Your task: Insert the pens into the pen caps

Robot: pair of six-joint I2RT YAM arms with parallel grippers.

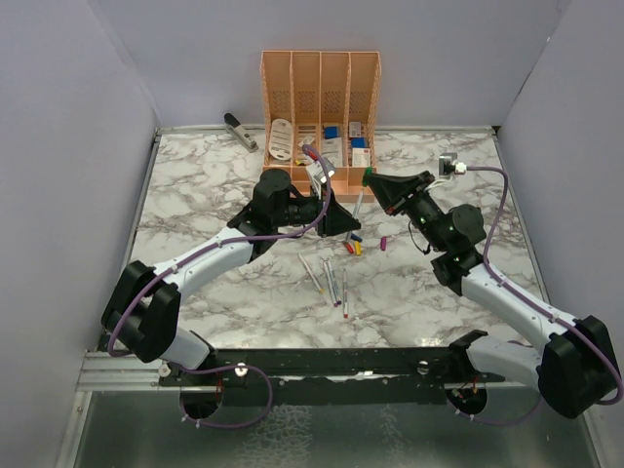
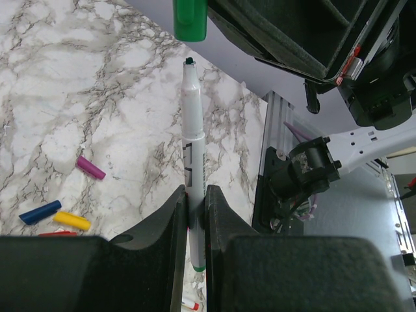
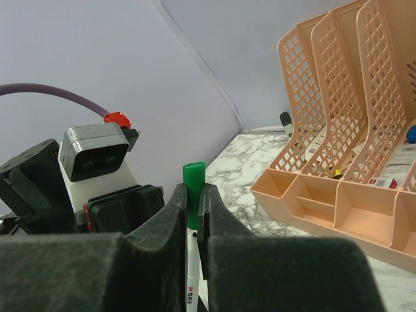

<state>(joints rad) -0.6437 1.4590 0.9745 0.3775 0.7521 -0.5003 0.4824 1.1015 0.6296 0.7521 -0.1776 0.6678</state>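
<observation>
Your left fingers [image 2: 170, 227] are clenched on a green-tipped pen [image 2: 193, 143]. Its barrel print is too blurred to read, and only a short run of red letters starting with "M" shows in the right wrist view. Its tip stops just short of the green cap [image 3: 194, 182] pinched in your right fingers [image 3: 218, 227]. Loose caps [image 2: 71, 220], purple, blue and yellow, lie lower left on the marbled bench [image 2: 65, 97]. Grey walls [image 1: 58, 146] surround it.

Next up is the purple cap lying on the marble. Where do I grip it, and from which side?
Take the purple cap across its middle, coming straight down from above and closing across its width. It lies flat on its side, apart from the blue cap and yellow cap, so both flanks are free. Which end is open I cannot tell.
</observation>
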